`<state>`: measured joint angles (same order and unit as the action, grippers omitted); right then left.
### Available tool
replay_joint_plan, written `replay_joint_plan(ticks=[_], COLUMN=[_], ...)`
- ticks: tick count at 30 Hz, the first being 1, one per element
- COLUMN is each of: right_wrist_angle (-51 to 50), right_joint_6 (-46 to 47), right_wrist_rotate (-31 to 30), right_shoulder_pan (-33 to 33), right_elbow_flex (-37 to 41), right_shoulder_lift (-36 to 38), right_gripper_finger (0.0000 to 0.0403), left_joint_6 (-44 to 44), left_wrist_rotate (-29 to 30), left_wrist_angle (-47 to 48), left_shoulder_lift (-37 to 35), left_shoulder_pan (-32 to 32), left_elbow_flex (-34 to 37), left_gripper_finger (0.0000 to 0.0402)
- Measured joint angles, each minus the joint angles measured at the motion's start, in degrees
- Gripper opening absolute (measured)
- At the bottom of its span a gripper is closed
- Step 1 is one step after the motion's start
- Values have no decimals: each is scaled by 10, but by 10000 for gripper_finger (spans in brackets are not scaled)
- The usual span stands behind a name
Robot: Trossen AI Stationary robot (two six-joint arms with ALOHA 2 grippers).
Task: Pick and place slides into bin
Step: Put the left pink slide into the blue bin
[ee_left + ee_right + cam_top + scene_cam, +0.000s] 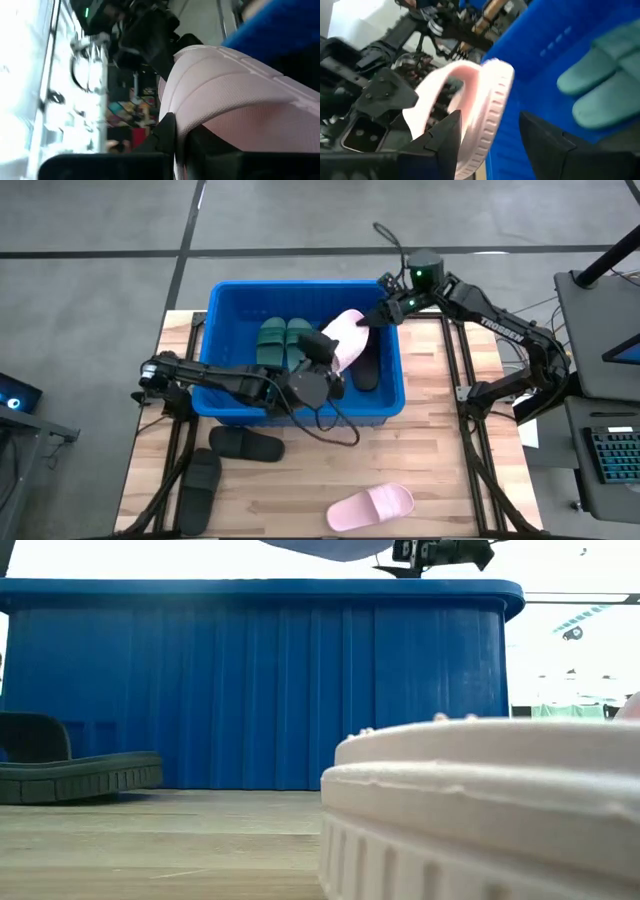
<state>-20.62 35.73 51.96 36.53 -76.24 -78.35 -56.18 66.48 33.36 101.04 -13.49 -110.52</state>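
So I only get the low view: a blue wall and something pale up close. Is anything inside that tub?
Observer: Yes. From above, two dark green slides lie side by side in the bin.
Operator: What are the arms doing?
Observer: The left gripper is shut on a pale pink slide above the bin.
Operator: And the other arm?
Observer: The right gripper is at that slide's other end, fingers apart.
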Motion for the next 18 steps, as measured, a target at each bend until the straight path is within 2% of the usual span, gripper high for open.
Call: replay_joint_plan(ticks=[5, 9, 12, 15, 18], right_wrist_angle=[-1, -4, -5, -1, 0], right_joint_6=[-5, -5, -20, -34, -35], right_wrist_rotate=[-8, -8, -8, -9, -11], right_shoulder_pan=[2, 3, 8, 24, 45], right_elbow_flex=[-49, -86, -112, -135, -145], right_shoulder_lift=[0, 4, 20, 52, 84], right_gripper_finger=[181, 177, 177, 177, 177], left_joint_6=[120, 225, 244, 241, 240], left_wrist_rotate=[-30, -52, -23, 72, 88], left_wrist_angle=[1, 3, -3, 6, 28], left_shoulder_lift=[-34, -94, -151, -191, -214], left_shoulder_pan=[4, 7, 8, 8, 15], left_elbow_flex=[-5, -4, 1, 17, 35], left_gripper_finger=[0, 0, 0, 0, 0])
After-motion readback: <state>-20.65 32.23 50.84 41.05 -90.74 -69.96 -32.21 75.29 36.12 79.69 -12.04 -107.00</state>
